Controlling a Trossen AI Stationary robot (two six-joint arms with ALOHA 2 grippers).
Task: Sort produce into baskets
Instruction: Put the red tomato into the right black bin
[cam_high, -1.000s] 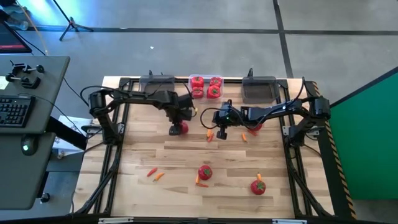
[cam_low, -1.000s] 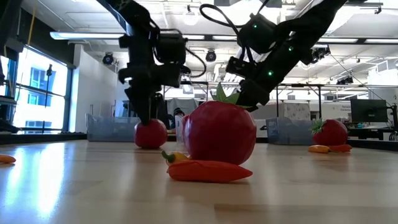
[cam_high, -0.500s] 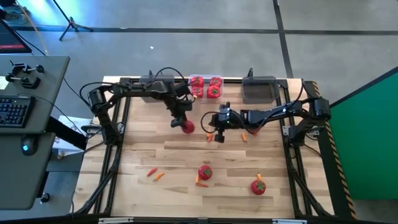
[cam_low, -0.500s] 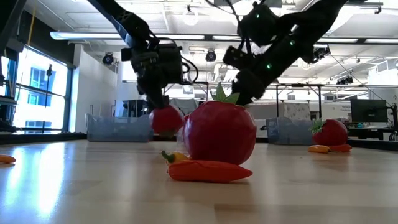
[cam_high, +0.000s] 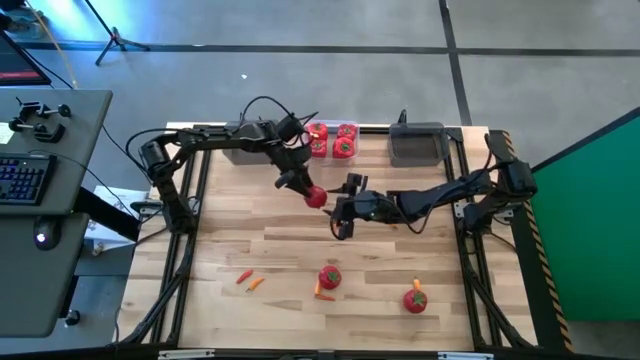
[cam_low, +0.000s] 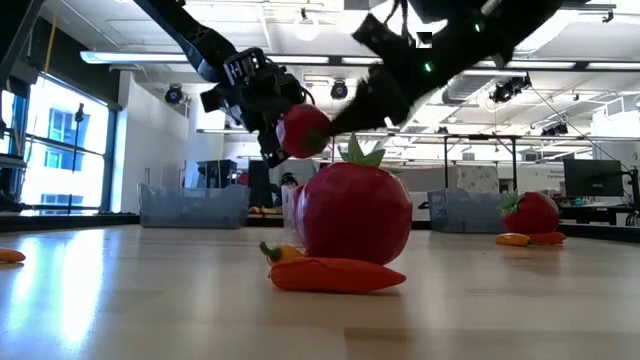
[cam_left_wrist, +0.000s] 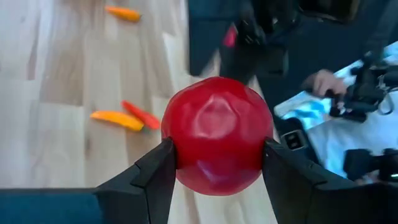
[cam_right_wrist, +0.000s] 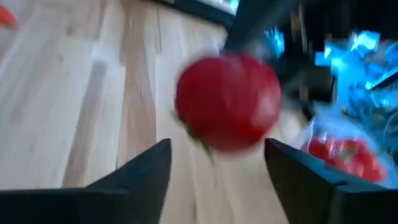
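Front tomatoes: two stemmed red tomatoes (cam_high: 329, 277) (cam_high: 415, 298) rest on the table (cam_high: 230, 240) near its front edge, well apart from each other.
Carrot pieces: one orange piece (cam_high: 322, 294) lies just beside the nearer-centre tomato; two more (cam_high: 250, 280) lie to the left of it.
Right gripper: right gripper (cam_high: 341, 222) hangs over the table centre, fingers spread wide and holding nothing; in the right wrist view the held tomato shows beyond its fingers (cam_right_wrist: 140, 171).
Left gripper: left gripper (cam_high: 306, 189) is raised above the table, just beside the right gripper, jaws closed on a round red tomato (cam_left_wrist: 217, 134).
Held tomato: clear of the table surface in the low view, gripped on both sides by the fingers (cam_left_wrist: 155, 177).
Clear basket: clear bin (cam_high: 331, 140) at the far edge, centre, contains red produce.
Grey baskets: one dark bin (cam_high: 415, 144) to the right of the clear bin, one (cam_high: 245, 133) to its left behind the left arm.
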